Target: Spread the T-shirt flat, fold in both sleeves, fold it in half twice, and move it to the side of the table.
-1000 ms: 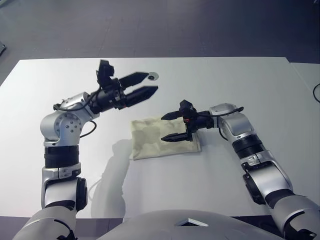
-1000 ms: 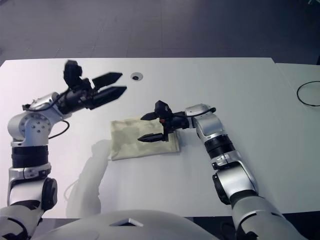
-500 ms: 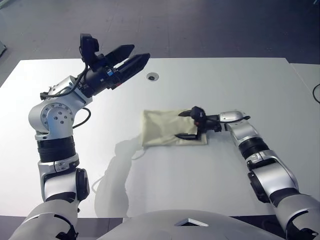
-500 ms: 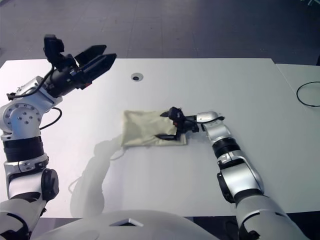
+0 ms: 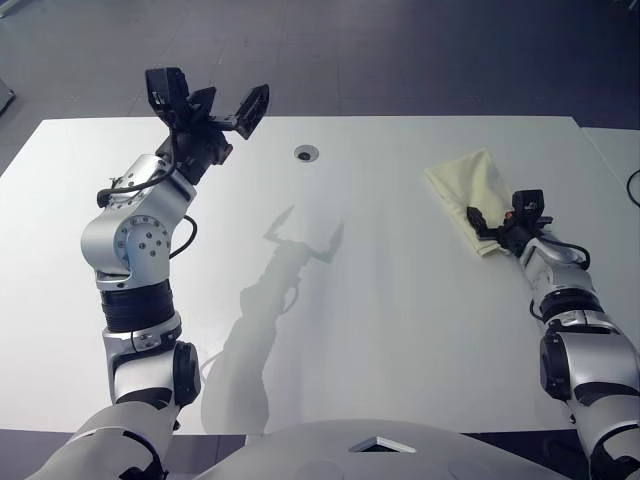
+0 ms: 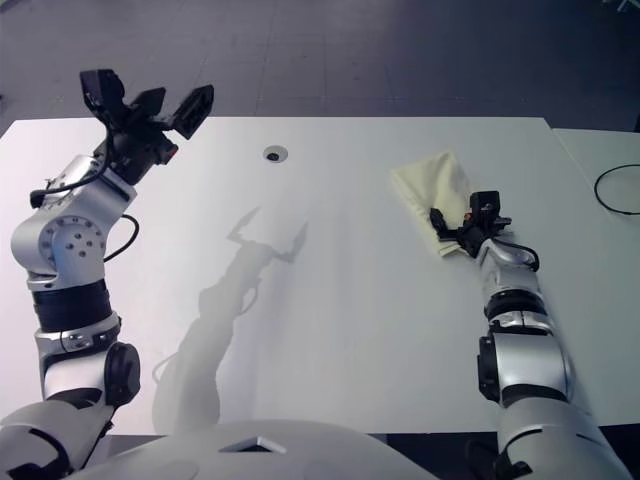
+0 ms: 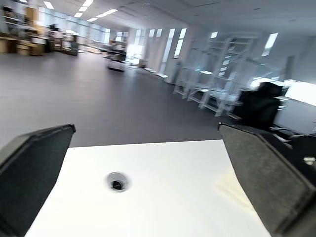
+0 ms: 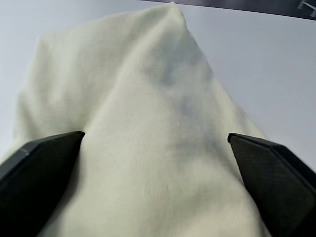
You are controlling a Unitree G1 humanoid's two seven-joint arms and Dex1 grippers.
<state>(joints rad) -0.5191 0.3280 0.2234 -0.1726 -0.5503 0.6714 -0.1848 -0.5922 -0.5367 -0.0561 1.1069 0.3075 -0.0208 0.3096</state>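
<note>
The right gripper lies low over the white table on an outstretched arm. Its fingers are spread wide on either side of the near end of the folded cream T-shirt, which extends just ahead of it. It cannot be told whether they touch the cloth. The left gripper hangs high on a sharply bent arm, jaws wide apart and holding nothing. A round table hole sits below and to its right, and the shirt is well apart.
</note>
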